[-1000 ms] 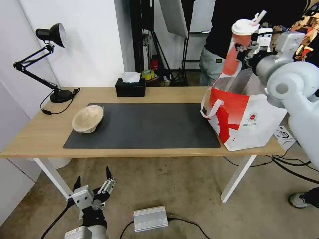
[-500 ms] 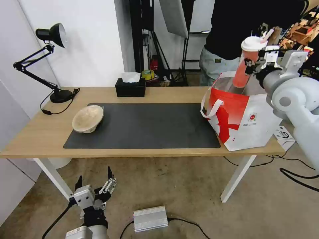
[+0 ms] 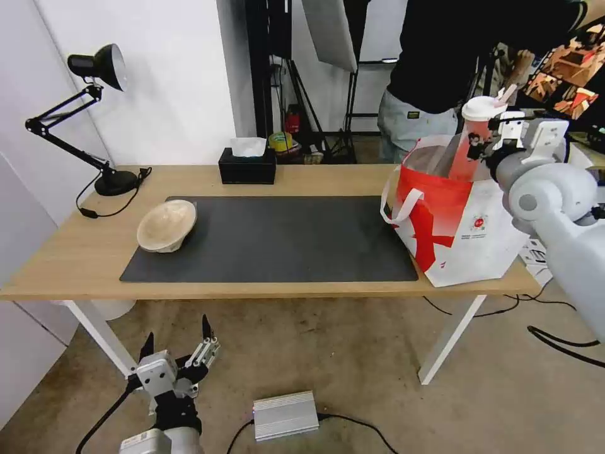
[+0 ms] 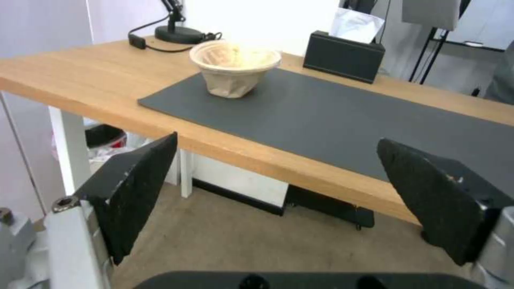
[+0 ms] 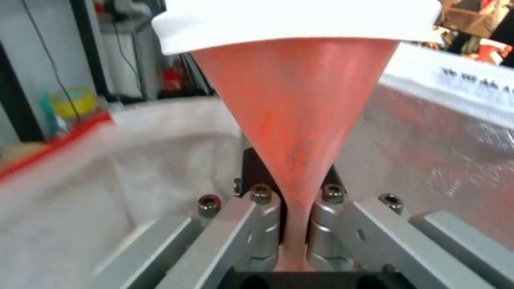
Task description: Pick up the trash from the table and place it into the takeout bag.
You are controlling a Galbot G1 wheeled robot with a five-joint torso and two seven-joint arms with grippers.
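My right gripper (image 3: 483, 141) is shut on the red paper cup (image 3: 471, 146) with a white lid, which stands tilted in the open mouth of the takeout bag (image 3: 466, 227), its lower end below the rim. In the right wrist view the cup (image 5: 300, 100) is pinched between the fingers, with the bag's foil lining (image 5: 439, 140) around it. A beige pulp bowl (image 3: 167, 225) stands upright at the left end of the table (image 3: 75, 252). My left gripper (image 3: 178, 350) hangs open in front of the table; its wrist view looks down at the bowl (image 4: 235, 68).
A dark grey mat (image 3: 277, 239) covers the table's middle. A black tissue box (image 3: 247, 165) stands at the back edge and a black desk lamp (image 3: 94, 113) at the back left. A silver box (image 3: 285, 415) with cables lies on the floor.
My right gripper has come down and slightly right, lowering the cup from above the bag into its mouth. The left arm and the beige bowl have not moved.
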